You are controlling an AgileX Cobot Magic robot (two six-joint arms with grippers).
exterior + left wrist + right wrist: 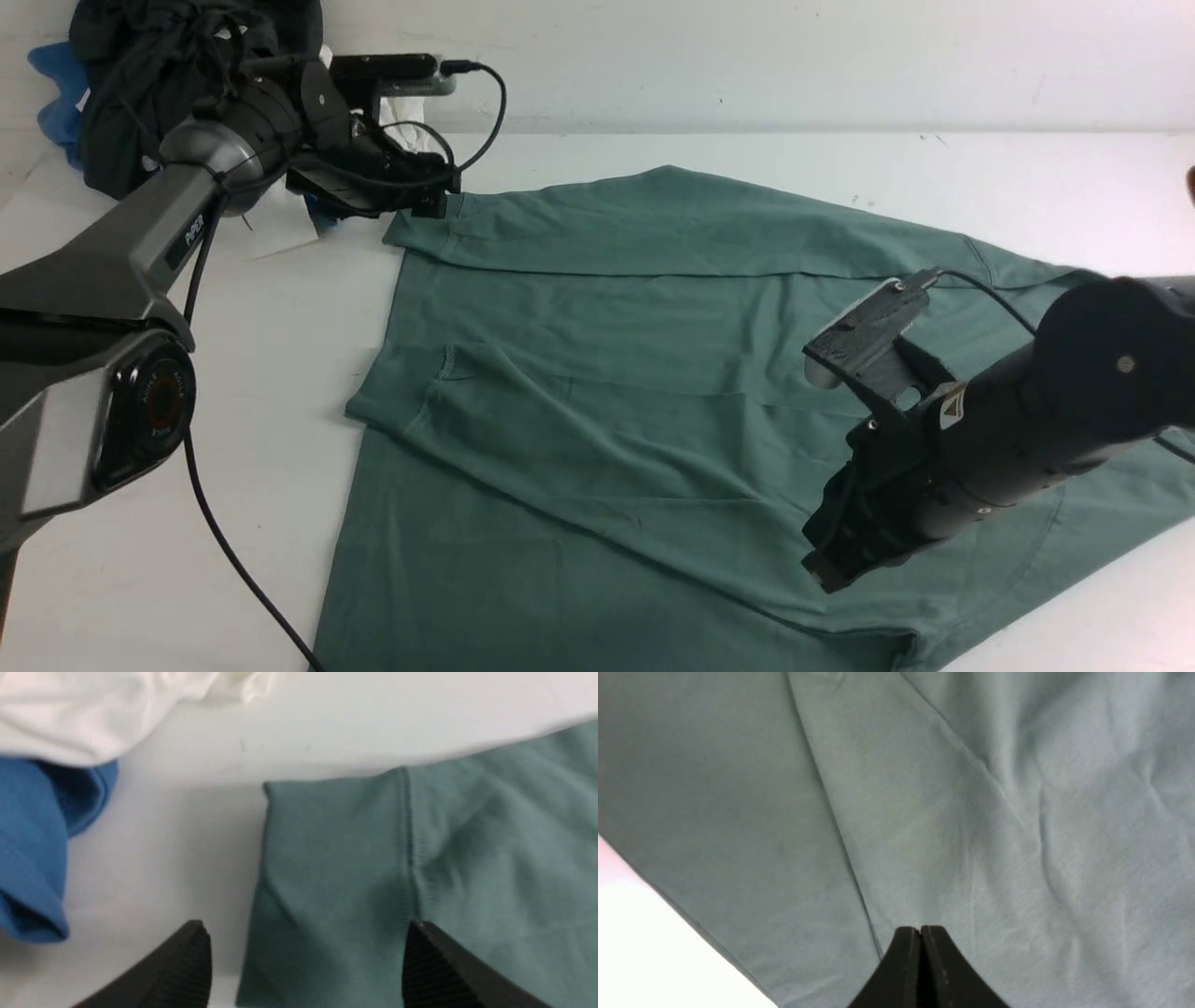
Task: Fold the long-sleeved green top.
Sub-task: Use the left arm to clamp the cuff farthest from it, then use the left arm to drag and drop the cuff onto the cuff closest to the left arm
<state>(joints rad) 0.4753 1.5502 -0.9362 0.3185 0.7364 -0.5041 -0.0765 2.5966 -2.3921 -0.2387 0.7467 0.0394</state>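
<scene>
White bench (pixel 233 523), fills the scene. Green long-sleeved top (pixel 607 373) lies flat on it, covering the middle and right of the bench, near edge running out of the front view. Two sleeves are laid across the body toward the robot's left. The far one ends in a cuff (pixel 331 858) at the top's far-left corner; the nearer one runs diagonally, its cuff end at the left edge of the cloth. Some shallow creases, mostly smooth.

Black garment (pixel 159 84) is bunched in the far-left corner, well apart from the top. Blue garment (pixel 32 849) and white garment (pixel 84 709) are crumpled just beside it, near the far cuff but not touching it.

Left end effector (pixel 306 933) is at that far cuff with its fingers spread wide. One finger is over bare bench, the other over the cuff seam, nothing pinched. Right end effector (pixel 920 927) is over the right part of the top, near a fold line, with its fingers pressed together and no cloth between them. The tips are above the fabric, not touching it.
</scene>
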